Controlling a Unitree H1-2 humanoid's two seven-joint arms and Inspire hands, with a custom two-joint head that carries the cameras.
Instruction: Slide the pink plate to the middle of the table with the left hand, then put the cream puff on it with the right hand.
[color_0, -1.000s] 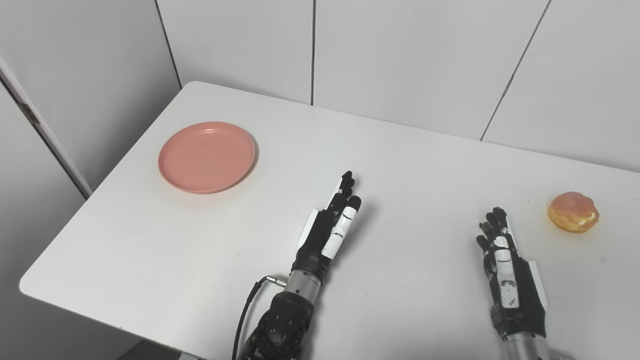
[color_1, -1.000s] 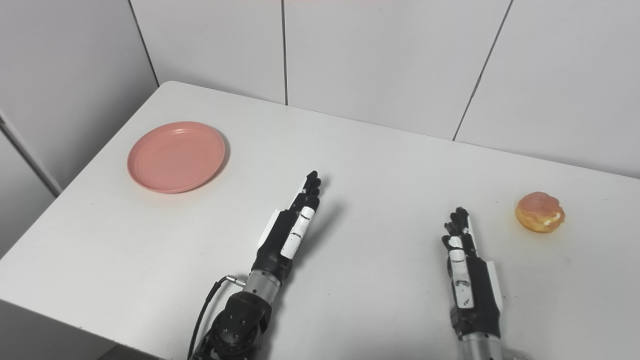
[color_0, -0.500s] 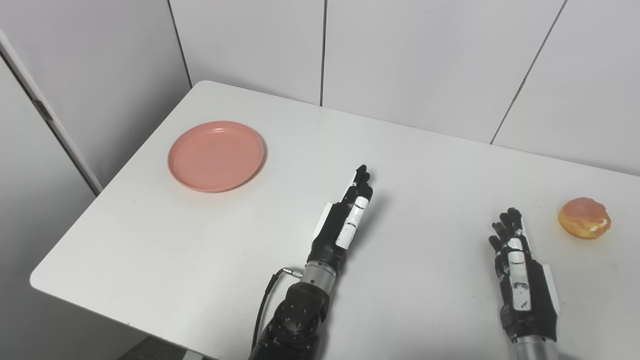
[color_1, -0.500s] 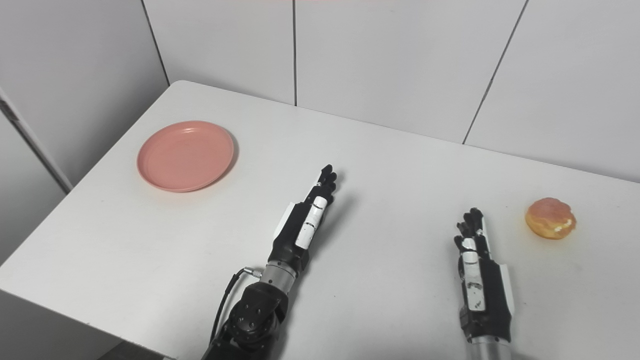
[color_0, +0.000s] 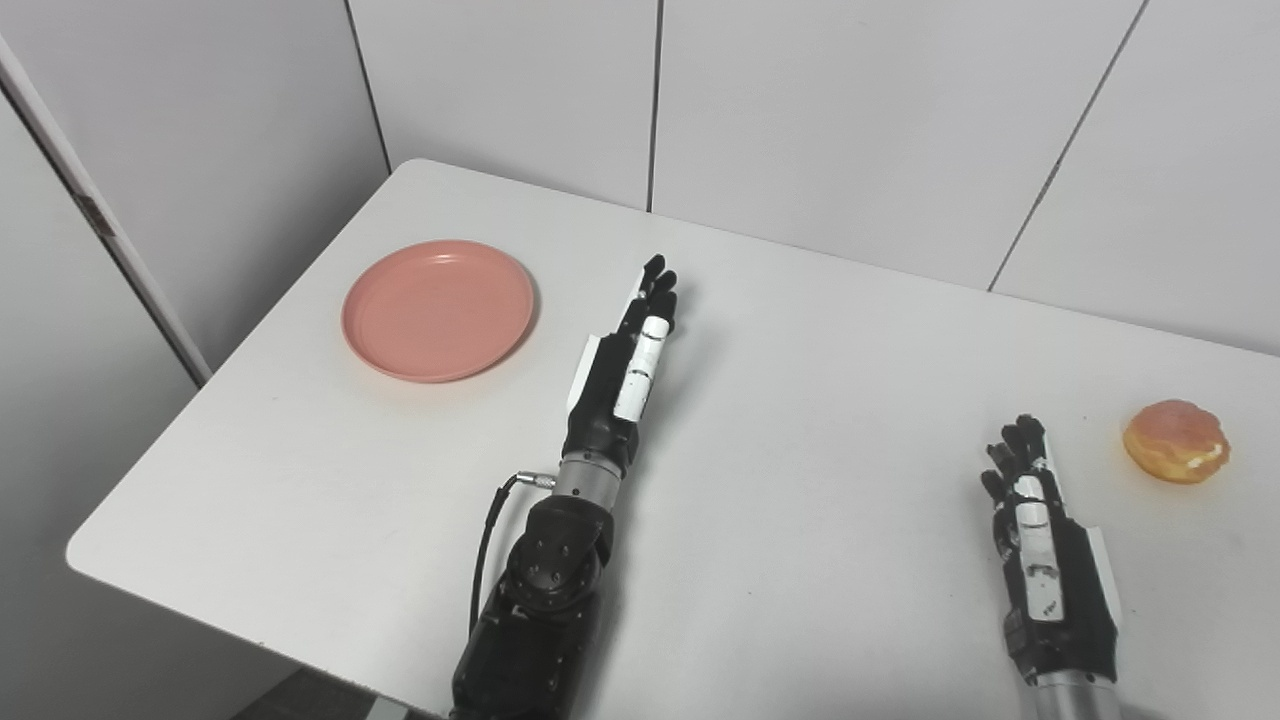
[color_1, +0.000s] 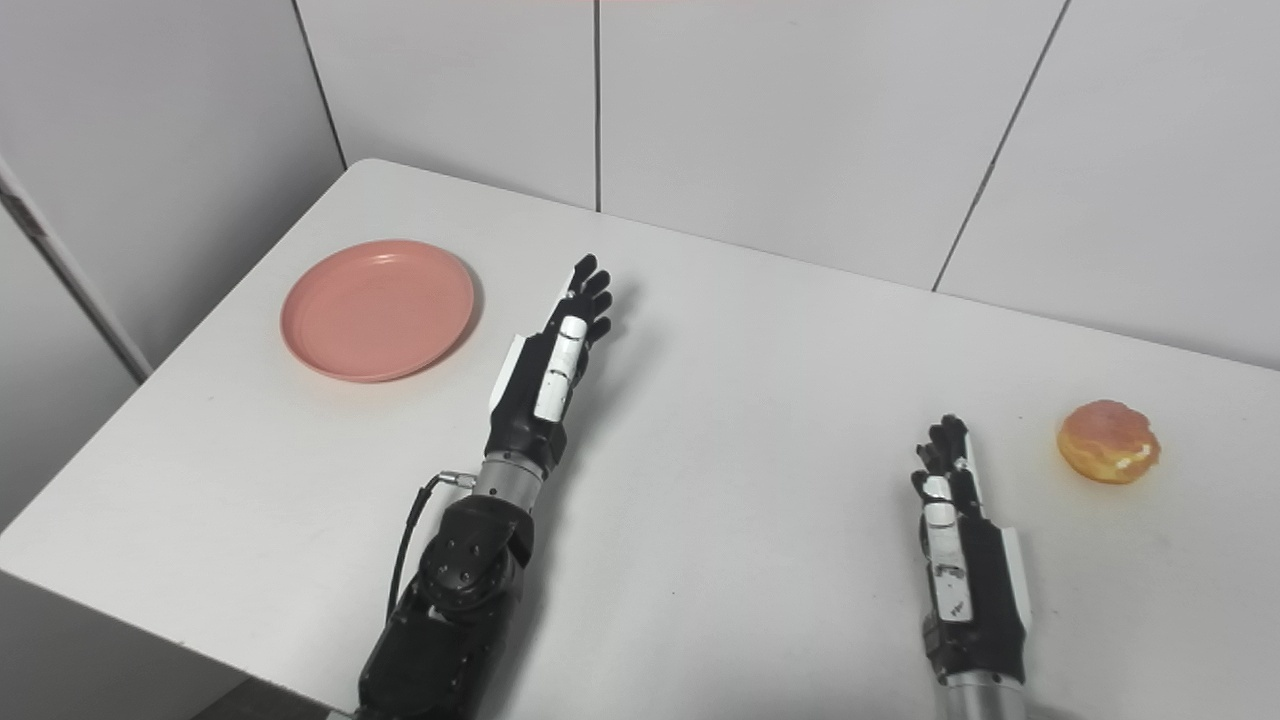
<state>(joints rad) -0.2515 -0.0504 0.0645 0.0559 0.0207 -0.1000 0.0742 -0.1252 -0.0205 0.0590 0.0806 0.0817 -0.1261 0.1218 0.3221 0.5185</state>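
White table (color_0: 800, 450), L hand (color_0: 620, 370) fingers straight, empty, beside pink plate (color_0: 438, 309), R hand (color_0: 1045, 560) flat, empty

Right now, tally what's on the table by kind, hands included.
Pink plate: 1
Cream puff: 1
Robot hands: 2 (left hand, right hand), both open, holding nothing
Total: 4

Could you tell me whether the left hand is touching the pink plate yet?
Apart. In the left eye view, bare white table shows between the left hand and the plate; the hand lies to the plate's right.
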